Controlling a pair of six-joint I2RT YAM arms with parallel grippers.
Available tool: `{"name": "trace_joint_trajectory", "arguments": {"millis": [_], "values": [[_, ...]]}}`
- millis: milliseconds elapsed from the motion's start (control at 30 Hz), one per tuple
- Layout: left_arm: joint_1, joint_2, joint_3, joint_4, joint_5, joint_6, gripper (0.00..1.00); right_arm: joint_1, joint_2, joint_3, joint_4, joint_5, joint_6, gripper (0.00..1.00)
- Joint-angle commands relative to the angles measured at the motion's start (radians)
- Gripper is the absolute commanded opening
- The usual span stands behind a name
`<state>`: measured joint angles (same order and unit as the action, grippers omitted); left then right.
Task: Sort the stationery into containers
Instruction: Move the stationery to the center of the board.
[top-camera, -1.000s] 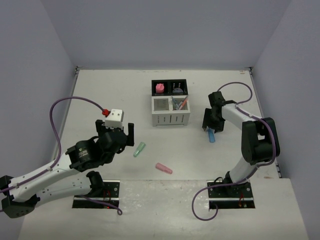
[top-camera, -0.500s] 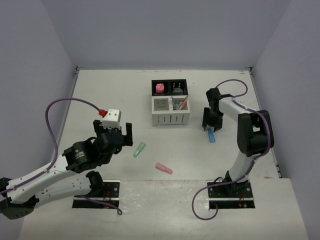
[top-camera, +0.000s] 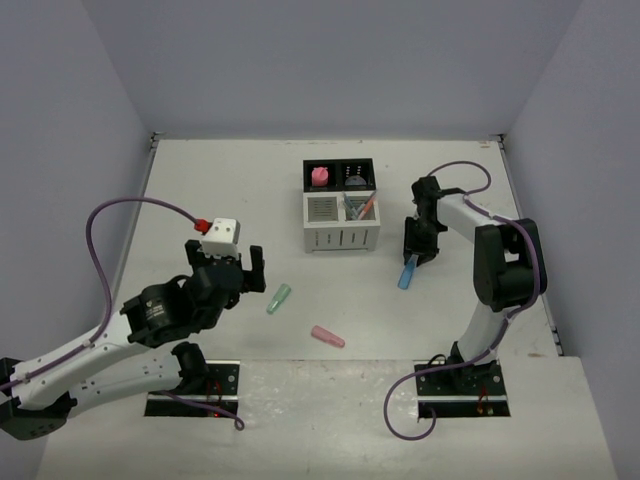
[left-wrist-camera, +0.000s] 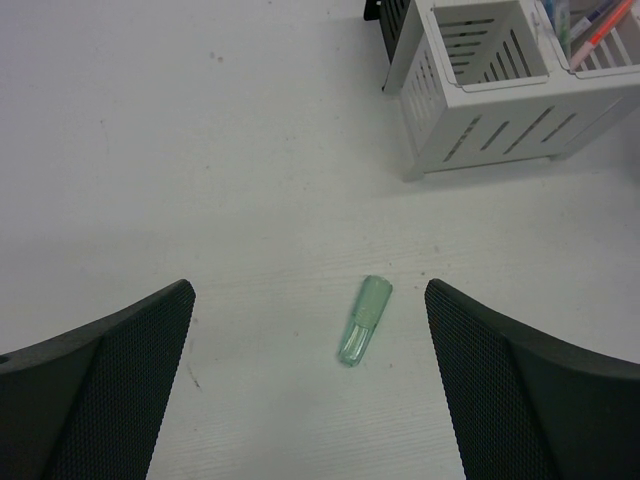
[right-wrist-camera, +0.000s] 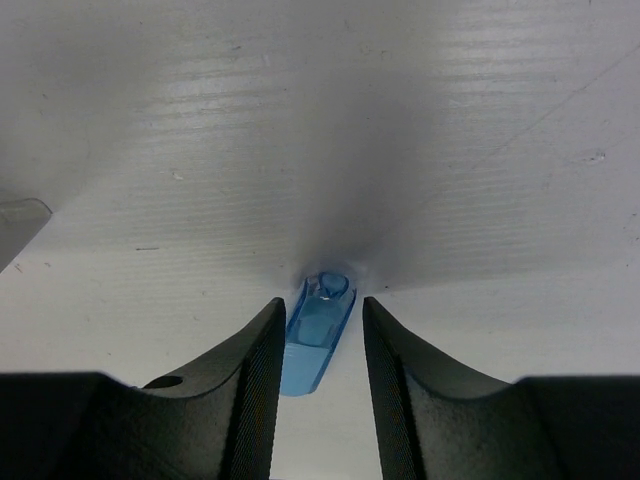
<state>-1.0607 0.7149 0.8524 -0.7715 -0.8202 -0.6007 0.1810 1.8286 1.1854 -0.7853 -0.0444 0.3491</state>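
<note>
The organizer (top-camera: 342, 238) stands at mid-table, its white slotted bins (left-wrist-camera: 480, 110) in front of the black ones. A pink eraser (top-camera: 320, 177) lies in the left black bin. Pens (top-camera: 362, 207) lean in the right white bin. A green marker (top-camera: 279, 297) lies on the table, ahead of my wide-open left gripper (top-camera: 228, 266) and between its fingers in the left wrist view (left-wrist-camera: 364, 320). My right gripper (right-wrist-camera: 322, 303) points down, straddling the blue marker (right-wrist-camera: 320, 325). Its left finger touches the marker and a sliver of gap shows on the right. The marker (top-camera: 405, 274) slants below the gripper (top-camera: 411, 256).
A pink marker (top-camera: 327, 336) lies on the table near the front, between the two arm bases. Grey walls close in the table on the left, back and right.
My right gripper's jaws have narrowed around the blue marker, which has shifted left and tilted. The left arm has edged slightly up, still open.
</note>
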Motion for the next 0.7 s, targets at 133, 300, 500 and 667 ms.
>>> {"name": "trace_joint_trajectory", "arguments": {"millis": [133, 300, 500, 667], "values": [[0.005, -0.029, -0.009, 0.034, 0.005, 0.03, 1.0, 0.051, 0.014, 0.011, -0.049, 0.024, 0.019, 0.45], [0.005, -0.039, -0.008, 0.038, 0.021, 0.036, 1.0, 0.055, -0.024, -0.032, -0.027, 0.052, 0.112, 0.45], [0.005, -0.071, -0.012, 0.055, 0.05, 0.051, 1.0, 0.078, -0.018, -0.042, -0.046, 0.047, 0.137, 0.42], [0.005, -0.107, -0.011, 0.056, 0.055, 0.052, 1.0, 0.077, 0.01, -0.011, -0.07, 0.02, 0.117, 0.32]]}}
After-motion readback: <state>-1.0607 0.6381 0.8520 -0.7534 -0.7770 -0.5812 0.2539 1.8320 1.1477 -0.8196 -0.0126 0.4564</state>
